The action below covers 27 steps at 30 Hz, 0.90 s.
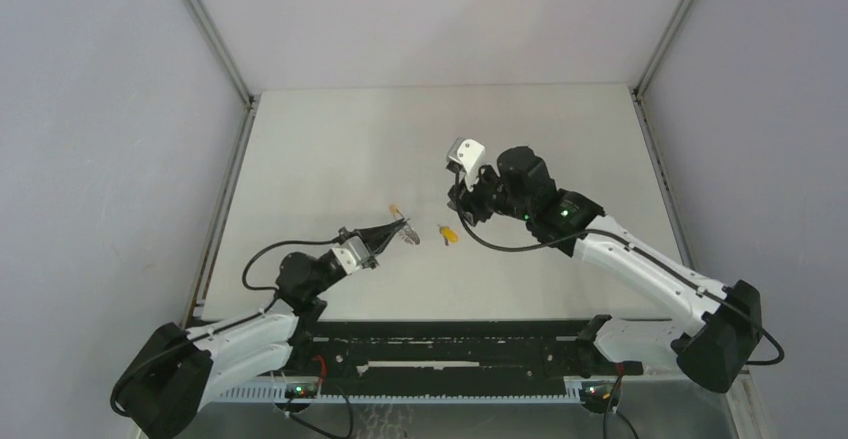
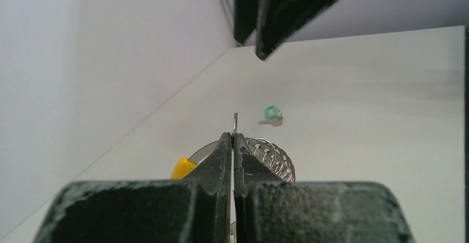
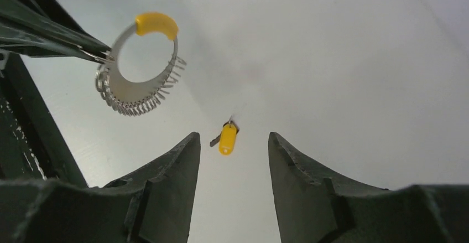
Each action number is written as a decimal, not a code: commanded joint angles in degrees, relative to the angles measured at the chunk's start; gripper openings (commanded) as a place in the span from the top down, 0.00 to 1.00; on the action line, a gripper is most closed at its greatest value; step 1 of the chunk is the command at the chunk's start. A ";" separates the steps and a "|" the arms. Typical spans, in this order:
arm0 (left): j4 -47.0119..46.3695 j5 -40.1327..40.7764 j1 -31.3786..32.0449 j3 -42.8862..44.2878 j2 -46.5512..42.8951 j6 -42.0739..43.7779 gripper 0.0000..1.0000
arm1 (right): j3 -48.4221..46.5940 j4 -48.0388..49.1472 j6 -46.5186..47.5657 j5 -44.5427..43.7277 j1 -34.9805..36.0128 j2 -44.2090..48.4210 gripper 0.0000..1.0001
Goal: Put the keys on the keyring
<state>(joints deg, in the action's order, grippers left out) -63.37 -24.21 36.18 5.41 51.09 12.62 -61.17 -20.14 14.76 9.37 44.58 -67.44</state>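
Observation:
My left gripper [image 1: 403,227] is shut on the keyring [image 3: 138,68], a grey metal ring with several wire loops and a yellow section [image 3: 156,24]. It holds the ring edge-on above the table; the left wrist view shows the ring [image 2: 272,157] just past the shut tips [image 2: 233,136]. The orange-yellow-headed key [image 1: 447,234] lies flat on the table, right of the ring. My right gripper [image 1: 461,207] is open and empty above that key [image 3: 227,138], which shows between its fingertips [image 3: 187,146]. The green-headed key [image 2: 272,114] lies on the table beyond the ring; it is hidden in the top view.
The white table [image 1: 330,149] has raised rails at its left edge [image 1: 228,199] and right edge [image 1: 660,169], with grey walls around it. The right arm's fingers [image 2: 282,10] hang at the top of the left wrist view.

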 commanded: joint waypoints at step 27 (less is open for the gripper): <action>-5.36 13.46 -1.73 -2.84 -0.37 -0.24 1.00 | 3.69 20.65 -10.80 -9.26 1.05 -31.56 0.68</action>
<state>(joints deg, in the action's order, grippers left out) -67.33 -12.01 34.74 1.28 51.46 11.38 -55.51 -5.74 1.45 0.40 45.74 -97.95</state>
